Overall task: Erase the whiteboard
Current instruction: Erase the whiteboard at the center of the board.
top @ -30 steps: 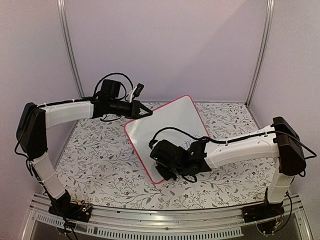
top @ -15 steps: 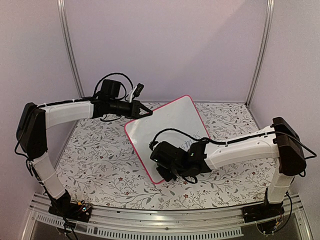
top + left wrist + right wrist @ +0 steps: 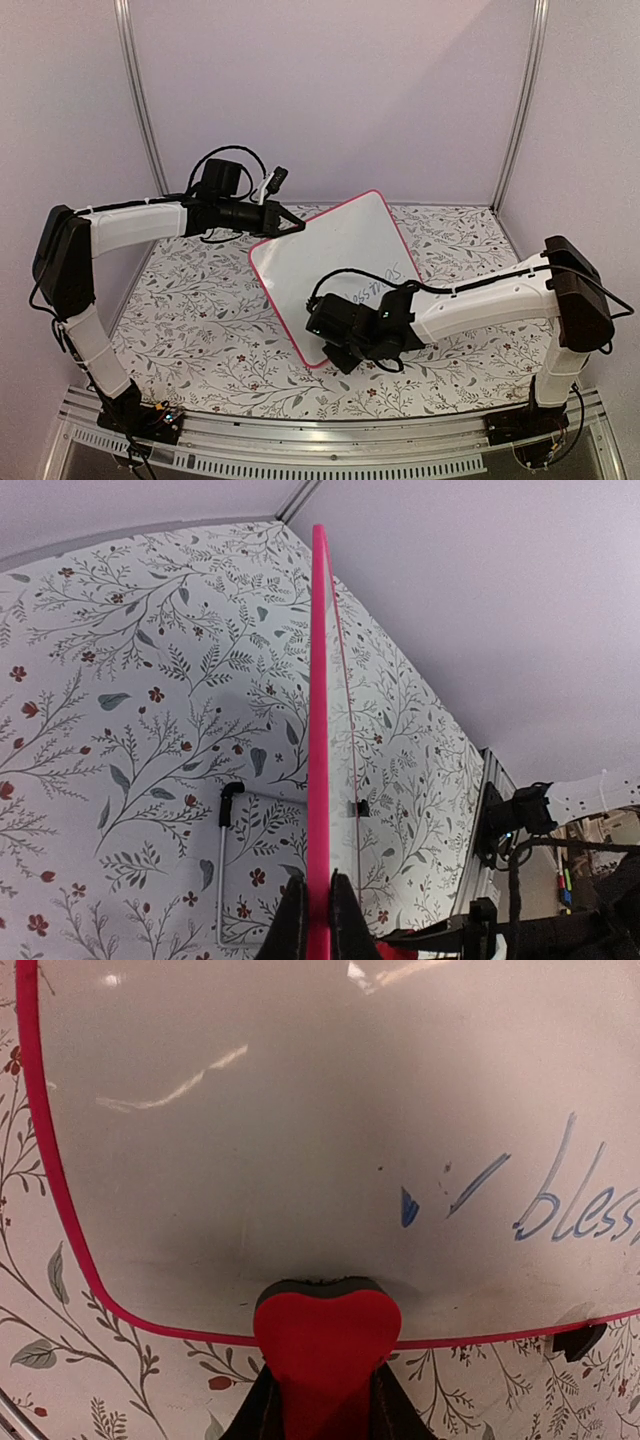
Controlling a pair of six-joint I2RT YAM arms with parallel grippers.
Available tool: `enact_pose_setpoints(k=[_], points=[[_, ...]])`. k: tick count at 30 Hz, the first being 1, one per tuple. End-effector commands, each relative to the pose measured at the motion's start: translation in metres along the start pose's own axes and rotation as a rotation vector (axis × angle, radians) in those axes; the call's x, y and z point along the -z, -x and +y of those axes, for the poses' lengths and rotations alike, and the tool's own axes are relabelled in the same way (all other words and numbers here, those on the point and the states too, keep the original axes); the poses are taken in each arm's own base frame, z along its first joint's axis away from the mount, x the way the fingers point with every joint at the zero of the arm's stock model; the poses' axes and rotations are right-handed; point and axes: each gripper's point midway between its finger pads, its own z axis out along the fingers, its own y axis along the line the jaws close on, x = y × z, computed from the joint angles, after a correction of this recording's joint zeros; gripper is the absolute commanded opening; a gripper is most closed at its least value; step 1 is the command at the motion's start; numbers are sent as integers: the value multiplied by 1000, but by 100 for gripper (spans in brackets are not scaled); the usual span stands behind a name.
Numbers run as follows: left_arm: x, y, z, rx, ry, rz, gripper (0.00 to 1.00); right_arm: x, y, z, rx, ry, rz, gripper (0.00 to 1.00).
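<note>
The whiteboard (image 3: 335, 255), white with a pink-red rim, stands tilted on the floral table. Blue handwriting (image 3: 378, 283) shows on its lower right; in the right wrist view it (image 3: 575, 1205) sits at the right of the board (image 3: 300, 1110). My left gripper (image 3: 292, 226) is shut on the board's upper left rim, seen edge-on in the left wrist view (image 3: 318, 680). My right gripper (image 3: 345, 350) is shut on a red heart-shaped eraser (image 3: 327, 1335), whose dark felt face presses on the board near its lower rim.
A black clip foot (image 3: 578, 1340) sits under the board's lower rim. A thin wire stand (image 3: 225, 850) lies behind the board. The floral tablecloth (image 3: 200, 310) covers the table, with lilac walls and metal posts (image 3: 140, 100) around it.
My right gripper has slid the eraser down and a little right toward the board's lower rim, uncovering more of the blue writing. The left gripper and board have stayed still.
</note>
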Motion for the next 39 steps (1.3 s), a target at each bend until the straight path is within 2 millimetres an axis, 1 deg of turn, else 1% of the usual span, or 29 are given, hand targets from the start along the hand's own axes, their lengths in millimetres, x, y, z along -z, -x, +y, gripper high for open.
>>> enact_pose_setpoints(k=[1,3,5,8,9,13,18,21,24,28,33,39], points=[[-17,-17,7,-8,24,46,0,35,28,-17,-1,-36,-58,0],[-16,-16,5,-8,25,44,0,52,47,-27,-5,-59,-118,0],[-14,-15,5,-21,38,35,0,64,61,-36,-16,-79,-159,0],[-11,-12,3,-33,48,27,0,72,77,-45,-38,-93,-204,0],[-11,-12,4,-31,47,29,0,73,81,-47,-43,-97,-216,0],[-12,-13,2,-29,39,31,0,65,90,-50,-33,-126,-224,0],[-10,-11,1,-31,39,27,0,47,96,-51,-22,-140,-216,0],[-9,-10,-1,-36,39,23,0,37,95,-54,-31,-127,-202,0],[-8,-9,-1,-37,40,20,0,29,90,-51,-29,-116,-187,0],[-9,-10,0,-34,36,23,0,25,82,-44,-32,-74,-168,0],[-10,-11,0,-33,38,25,0,17,66,-40,-42,-48,-135,0],[-10,-11,1,-30,40,26,0,13,53,-37,-59,-20,-116,0]])
